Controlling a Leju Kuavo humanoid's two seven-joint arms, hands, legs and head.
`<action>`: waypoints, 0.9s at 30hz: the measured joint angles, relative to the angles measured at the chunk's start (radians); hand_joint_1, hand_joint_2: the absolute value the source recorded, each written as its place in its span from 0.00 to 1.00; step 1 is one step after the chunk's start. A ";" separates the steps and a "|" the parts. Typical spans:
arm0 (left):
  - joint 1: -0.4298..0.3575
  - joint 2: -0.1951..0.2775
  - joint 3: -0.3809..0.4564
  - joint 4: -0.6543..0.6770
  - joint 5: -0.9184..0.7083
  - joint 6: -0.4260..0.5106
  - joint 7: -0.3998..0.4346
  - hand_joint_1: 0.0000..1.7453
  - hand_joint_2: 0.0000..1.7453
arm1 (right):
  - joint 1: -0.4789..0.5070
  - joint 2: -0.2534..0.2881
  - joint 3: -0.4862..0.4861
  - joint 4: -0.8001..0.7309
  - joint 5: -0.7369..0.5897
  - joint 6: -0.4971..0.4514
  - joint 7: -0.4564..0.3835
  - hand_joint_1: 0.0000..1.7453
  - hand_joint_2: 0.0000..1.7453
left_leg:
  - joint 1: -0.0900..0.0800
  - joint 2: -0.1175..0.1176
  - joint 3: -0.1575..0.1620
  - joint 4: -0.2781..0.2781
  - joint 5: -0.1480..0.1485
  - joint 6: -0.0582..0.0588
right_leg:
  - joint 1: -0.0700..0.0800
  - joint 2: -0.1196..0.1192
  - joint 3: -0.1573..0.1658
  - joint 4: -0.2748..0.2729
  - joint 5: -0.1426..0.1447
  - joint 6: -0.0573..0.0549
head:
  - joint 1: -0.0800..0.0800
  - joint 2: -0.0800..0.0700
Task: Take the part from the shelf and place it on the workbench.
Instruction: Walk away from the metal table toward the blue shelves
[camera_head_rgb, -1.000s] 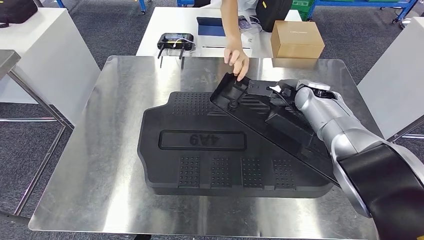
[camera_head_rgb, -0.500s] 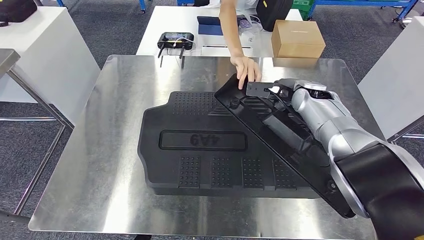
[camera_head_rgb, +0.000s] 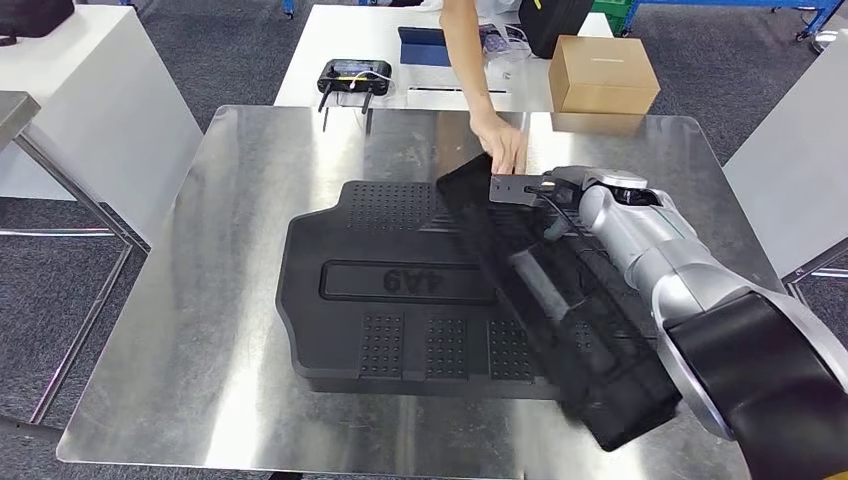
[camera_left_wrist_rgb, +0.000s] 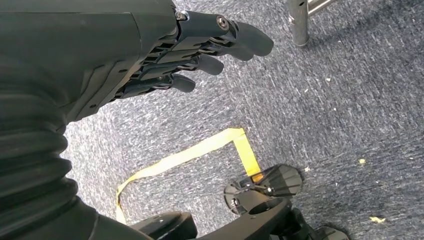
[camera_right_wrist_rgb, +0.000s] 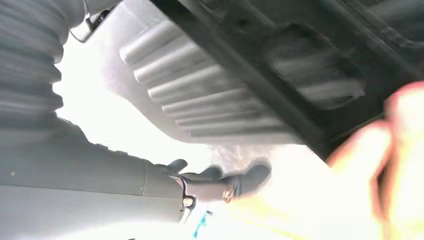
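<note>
Keeping still while a person moves a black part (camera_head_rgb: 560, 320) over the steel workbench (camera_head_rgb: 240, 300), with a hand (camera_head_rgb: 505, 145) at its 12 o'clock end.

Two black parts: one flat at centre, one blurred and tilted across its 3 o'clock side. The right hand (camera_right_wrist_rgb: 220, 182) is open, not gripping it; the left hand (camera_left_wrist_rgb: 200, 50) hangs, fingers loosely apart, holding nothing. Best to keep still while the person moves it.

The big black mat (camera_head_rgb: 400, 290) covers the middle of the table (camera_head_rgb: 220, 330). Bare metal shows along the left side and the bottom edge of the frame. A person's hand (camera_head_rgb: 503, 143) blocks the upper middle. The long black part (camera_head_rgb: 560, 310) lies across the right side.
</note>
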 joint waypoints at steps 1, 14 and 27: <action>0.000 0.000 0.000 0.000 0.001 0.000 0.000 0.00 1.00 | 0.000 0.000 0.001 0.000 0.003 0.000 0.000 0.00 1.00 | 0.000 0.001 0.000 0.000 0.000 0.000 | 0.000 0.001 0.000 0.000 0.000 0.000 | 0.000 0.000; 0.000 -0.001 0.000 0.000 0.006 0.001 -0.001 0.00 1.00 | -0.006 0.003 0.008 0.000 0.026 0.008 -0.002 0.00 1.00 | -0.001 0.002 0.006 0.000 0.001 0.002 | 0.000 0.002 0.006 -0.002 0.001 0.000 | 0.000 0.000; 0.000 -0.001 0.000 0.000 0.013 0.005 -0.006 0.00 1.00 | -0.010 0.016 0.011 -0.001 0.023 -0.035 -0.008 0.00 0.50 | 0.000 0.003 0.006 0.000 0.001 0.001 | 0.000 0.002 0.007 -0.002 0.001 0.000 | 0.000 0.000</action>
